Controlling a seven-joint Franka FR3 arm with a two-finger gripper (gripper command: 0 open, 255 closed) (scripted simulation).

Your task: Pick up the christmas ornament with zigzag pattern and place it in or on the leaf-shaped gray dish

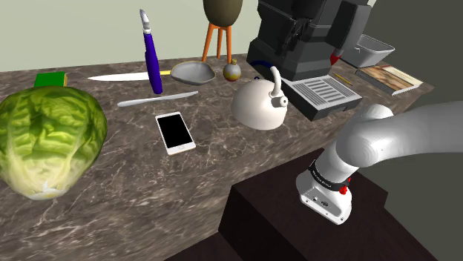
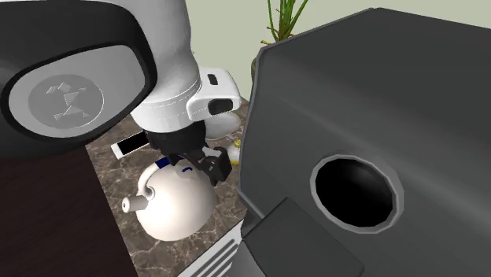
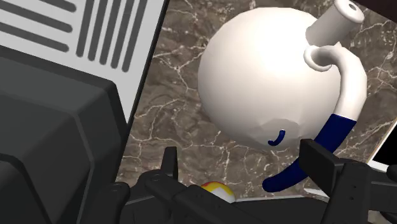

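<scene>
My hand [image 2: 198,163] hangs over the white teapot [image 1: 260,104] on the marbled tabletop [image 1: 148,193], fingers spread apart and gripping nothing. The ornament [image 1: 232,70] sits on the tabletop just beside the gray leaf-shaped dish [image 1: 193,73], between it and the dark coffee machine [image 1: 297,37], well apart from my hand.

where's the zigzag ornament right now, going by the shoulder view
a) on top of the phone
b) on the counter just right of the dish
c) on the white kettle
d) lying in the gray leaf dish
B: the ornament stands on the marbled counter just to the shoulder view's right of the gray leaf-shaped dish, beside it rather than in it.
</scene>
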